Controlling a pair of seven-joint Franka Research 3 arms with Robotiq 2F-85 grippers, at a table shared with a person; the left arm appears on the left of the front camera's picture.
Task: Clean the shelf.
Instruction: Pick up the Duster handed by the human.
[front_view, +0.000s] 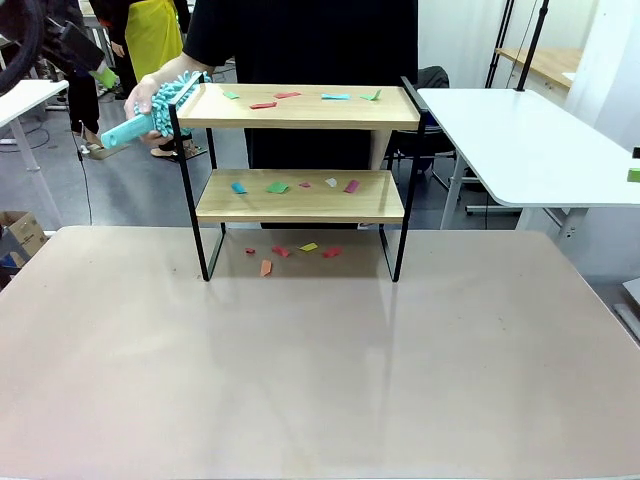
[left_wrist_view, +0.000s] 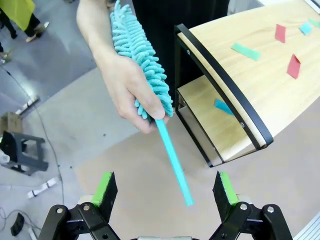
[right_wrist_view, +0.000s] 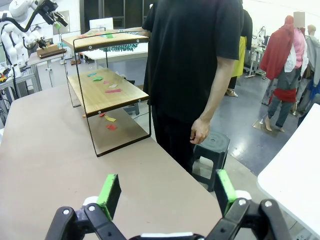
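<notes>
Green-padded jaws wide, empty; left gripper (left_wrist_view: 165, 187); right gripper (right_wrist_view: 167, 190).

The shelf (front_view: 300, 108) has light wooden boards and a black frame. Scraps (front_view: 277, 187) on it are red, green, blue and white. The tabletop (front_view: 320, 380) is beige and the duster (left_wrist_view: 142, 65) turquoise. The left end effector (left_wrist_view: 165, 184) and right end effector (right_wrist_view: 167, 189) are black with green pads (left_wrist_view: 104, 187).

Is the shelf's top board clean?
Not clean: coloured scraps lie across the shelf's top board; a hand holds a duster at its left end.
</notes>
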